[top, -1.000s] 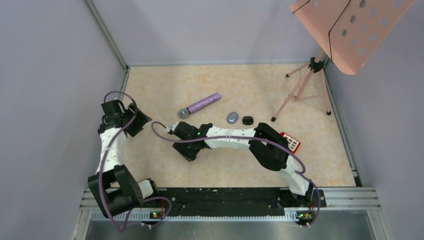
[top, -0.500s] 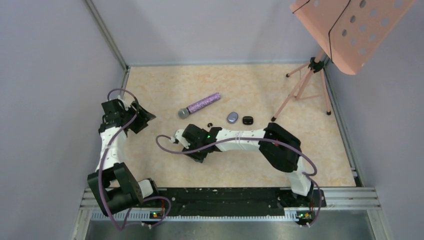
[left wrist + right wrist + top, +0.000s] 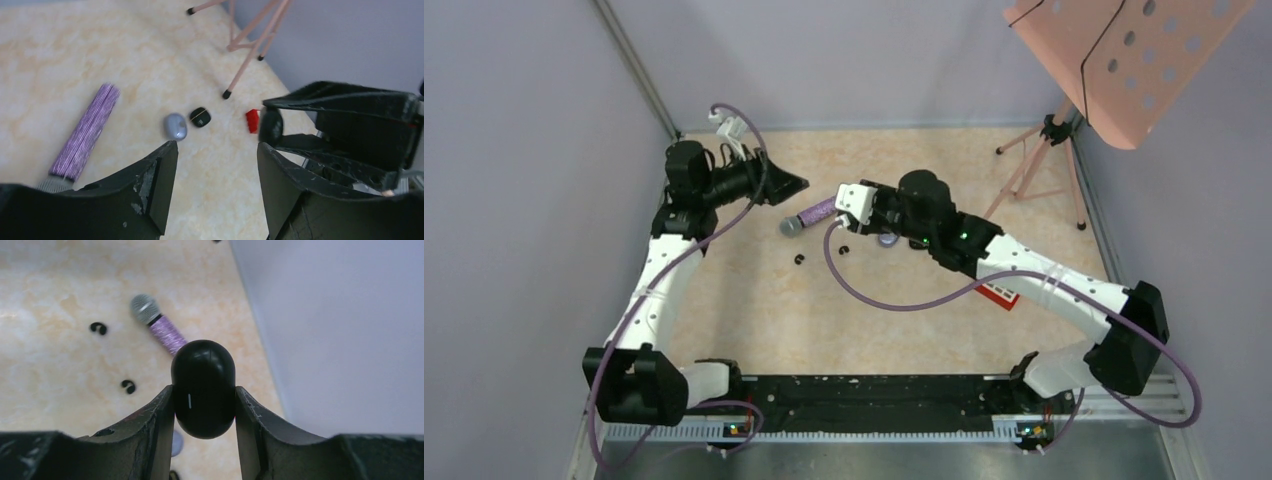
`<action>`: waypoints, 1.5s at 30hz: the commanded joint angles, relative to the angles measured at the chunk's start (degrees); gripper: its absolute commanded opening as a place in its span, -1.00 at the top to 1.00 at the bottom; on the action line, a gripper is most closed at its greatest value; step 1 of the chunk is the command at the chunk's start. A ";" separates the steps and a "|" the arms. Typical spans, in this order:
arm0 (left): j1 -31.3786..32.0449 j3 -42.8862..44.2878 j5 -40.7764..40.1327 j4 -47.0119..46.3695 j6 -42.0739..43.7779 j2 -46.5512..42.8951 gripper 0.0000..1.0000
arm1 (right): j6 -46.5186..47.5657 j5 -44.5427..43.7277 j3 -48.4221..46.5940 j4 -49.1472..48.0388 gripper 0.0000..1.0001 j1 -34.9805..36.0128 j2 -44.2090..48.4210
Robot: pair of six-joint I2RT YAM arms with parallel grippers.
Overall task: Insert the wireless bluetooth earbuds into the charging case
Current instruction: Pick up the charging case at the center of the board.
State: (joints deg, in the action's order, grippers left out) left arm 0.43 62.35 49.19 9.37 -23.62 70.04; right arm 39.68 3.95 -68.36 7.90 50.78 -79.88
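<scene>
The right pincer (image 3: pixel 204 396) clenches the black charging case (image 3: pixel 202 365) over the microphone (image 3: pixel 166 334) — two black earbuds (image 3: pixel 800 259) lie on the tabletop (image 3: pixel 754 310) just nearside of its head, the left pincer (image 3: pixel 217 150) spread, empty beyond it.

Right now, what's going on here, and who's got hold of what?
The right gripper is raised above the table, its jaws shut on a black oval charging case. Two black earbuds lie loose on the table near the head of the purple microphone, not yet inserted. The left gripper hovers with its jaws open and empty.
</scene>
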 commanded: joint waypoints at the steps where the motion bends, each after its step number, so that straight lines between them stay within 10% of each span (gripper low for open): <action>1: 5.02 3.61 3.90 -14.67 -0.19 1.69 -0.29 | 11.91 2.51 -2.24 -5.27 0.39 -2.79 0.77; 17: 14.50 9.87 5.20 -10.24 6.60 11.07 -0.12 | 13.74 1.15 -4.24 -10.67 0.37 -3.62 -1.33; 35: 16.35 13.57 12.79 -10.73 8.32 16.98 0.69 | 13.49 2.22 -3.81 -12.75 0.35 -3.65 -2.53; 38: 16.24 13.34 14.37 -13.27 8.32 17.18 0.99 | 12.62 2.58 -4.81 -10.86 0.09 -3.78 -2.80; 45: 14.66 12.25 16.53 -13.61 14.35 17.18 1.00 | 0.62 15.33 -17.92 17.50 -0.86 -11.18 -4.29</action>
State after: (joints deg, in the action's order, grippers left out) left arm 16.01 73.54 62.19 -0.97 -14.33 87.20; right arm 48.75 9.47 -76.71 10.24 44.93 -84.20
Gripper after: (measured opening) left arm 0.339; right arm 0.840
